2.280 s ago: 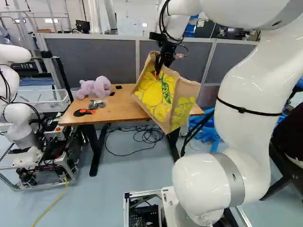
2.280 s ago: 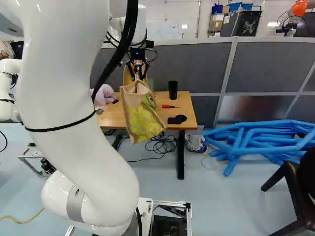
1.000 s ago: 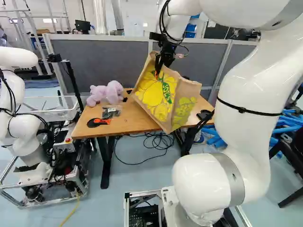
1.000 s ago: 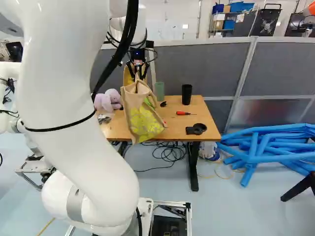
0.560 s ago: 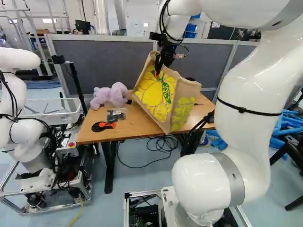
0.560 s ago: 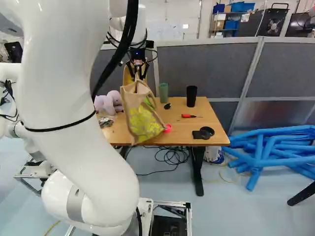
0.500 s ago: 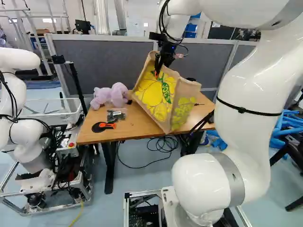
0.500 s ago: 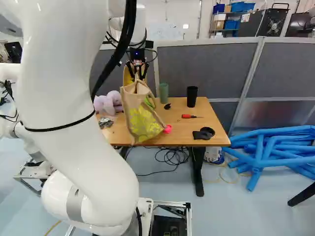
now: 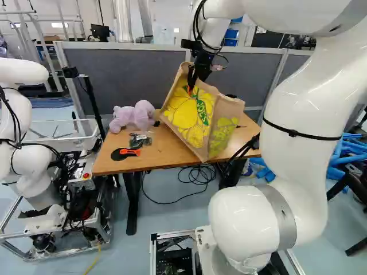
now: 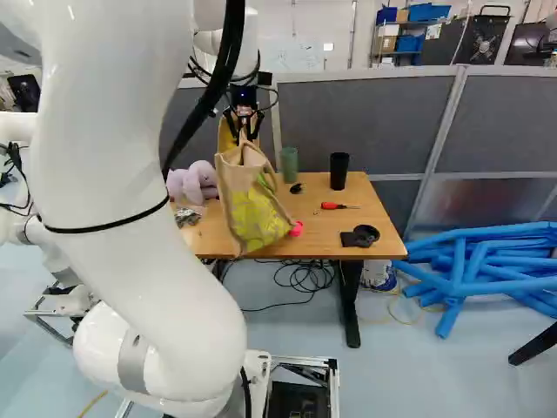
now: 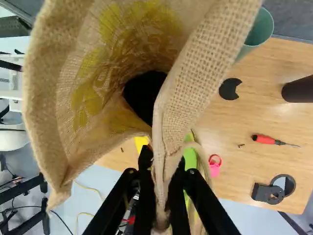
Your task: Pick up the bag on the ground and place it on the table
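Over the near side of the table point(image 10: 352, 209), bag point(image 9: 192, 117) hanging tilted from the gripper point(image 11: 163, 159), whose two fingers pinch a fold of its rim. Contact between bag and tabletop: cannot tell.

Main risk, my reading: lowest corner lines up close to the table's front edge. Lowered or let go there, the base could catch the edge, fold under and slide off. Soft cloth, gripped at one side of the mouth; likely to slump when freed. Green cup point(image 10: 289, 165) and pink object point(image 11: 215, 169) near enough to be knocked or covered.

Views compared: wrist view looks into the open mouth, a dark patch point(image 11: 144, 95) inside, contents or shadow unclear; neither base view gives that. Pink object shows in wrist and right base views, not in left base. Orange-handled tool point(image 9: 130, 152) shows only in left base view
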Motion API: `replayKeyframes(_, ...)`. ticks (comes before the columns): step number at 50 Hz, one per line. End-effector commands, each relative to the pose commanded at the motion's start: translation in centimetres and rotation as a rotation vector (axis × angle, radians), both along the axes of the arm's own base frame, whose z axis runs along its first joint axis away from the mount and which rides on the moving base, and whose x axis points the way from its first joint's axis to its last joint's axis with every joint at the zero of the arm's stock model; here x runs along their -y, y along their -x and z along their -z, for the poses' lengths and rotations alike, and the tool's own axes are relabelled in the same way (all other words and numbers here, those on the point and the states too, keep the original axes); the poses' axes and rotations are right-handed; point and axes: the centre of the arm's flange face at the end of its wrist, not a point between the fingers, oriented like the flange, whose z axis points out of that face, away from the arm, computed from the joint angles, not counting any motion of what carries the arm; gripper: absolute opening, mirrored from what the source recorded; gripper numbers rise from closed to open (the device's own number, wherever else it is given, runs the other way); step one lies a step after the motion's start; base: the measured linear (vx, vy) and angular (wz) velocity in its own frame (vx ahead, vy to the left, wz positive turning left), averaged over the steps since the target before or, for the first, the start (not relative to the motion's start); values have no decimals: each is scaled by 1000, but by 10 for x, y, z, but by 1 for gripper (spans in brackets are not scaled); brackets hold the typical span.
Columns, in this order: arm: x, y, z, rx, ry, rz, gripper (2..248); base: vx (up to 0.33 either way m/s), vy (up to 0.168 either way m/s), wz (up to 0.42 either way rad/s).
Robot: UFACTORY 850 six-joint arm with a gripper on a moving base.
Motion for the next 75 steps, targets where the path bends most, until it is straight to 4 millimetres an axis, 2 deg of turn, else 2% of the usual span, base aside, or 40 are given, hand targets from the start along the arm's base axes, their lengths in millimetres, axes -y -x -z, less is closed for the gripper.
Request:
replayKeyframes(35, 0, 0, 0, -66, -84, 318, 35, 0, 0, 0)
replayKeyframes(59, 1, 0, 0, -70, -89, 339, 35, 0, 0, 0)
replayKeyframes(75, 14, -6, 3, -74, -89, 362, 35, 0, 0, 0)
